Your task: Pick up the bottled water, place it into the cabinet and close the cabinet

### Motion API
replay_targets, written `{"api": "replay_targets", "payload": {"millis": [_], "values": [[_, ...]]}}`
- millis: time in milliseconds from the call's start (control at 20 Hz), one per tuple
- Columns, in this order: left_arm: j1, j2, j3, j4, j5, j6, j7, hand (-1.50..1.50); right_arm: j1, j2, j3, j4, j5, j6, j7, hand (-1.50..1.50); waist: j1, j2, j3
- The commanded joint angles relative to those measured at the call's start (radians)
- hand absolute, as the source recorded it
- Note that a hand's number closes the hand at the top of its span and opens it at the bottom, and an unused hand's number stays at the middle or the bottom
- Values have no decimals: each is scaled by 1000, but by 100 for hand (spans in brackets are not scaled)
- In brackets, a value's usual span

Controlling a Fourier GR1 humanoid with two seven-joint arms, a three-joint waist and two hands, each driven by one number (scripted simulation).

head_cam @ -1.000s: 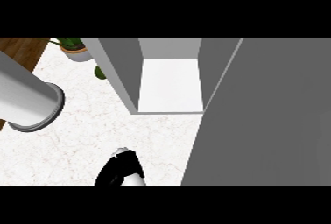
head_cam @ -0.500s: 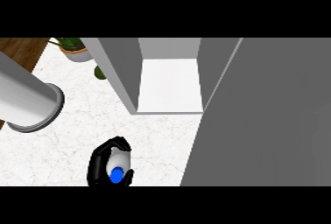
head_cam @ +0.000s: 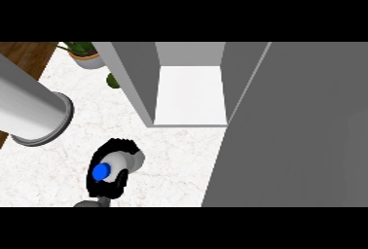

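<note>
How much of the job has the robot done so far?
Done: the pick-up. The robot hand is curled round the bottled water, blue cap showing. In hand: carrying it. The bottle is over the counter, in front of the cabinet, not inside. Left: set it on the white shelf, then shut the open door.

White marble counter [head_cam: 173, 160] w/ open grey cabinet [head_cam: 137, 82] on it, potted plant [head_cam: 90, 58] at far-left corner.
</note>
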Motion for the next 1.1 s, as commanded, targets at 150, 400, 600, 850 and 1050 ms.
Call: {"api": "replay_targets", "payload": {"millis": [150,400,600,850,1050], "values": [[80,-6,-47,-265,-4,66,151,150,39,-19,60,-131,120,-12,81,-150,3,-2,1],[-34,-36,-38,-278,-42,137,215,150,58,-43,35,-128,75,1,39,-150,0,0,1],[-130,-71,-82,-276,-76,224,282,150,32,-20,24,-94,69,-13,32,-150,-1,1,1],[-209,-72,-145,-287,-77,330,345,150,19,-15,69,-109,124,-35,73,-150,-4,0,0],[-338,-72,-195,-223,-70,442,328,150,33,-38,52,-135,95,-30,74,-150,-12,0,0]]}}
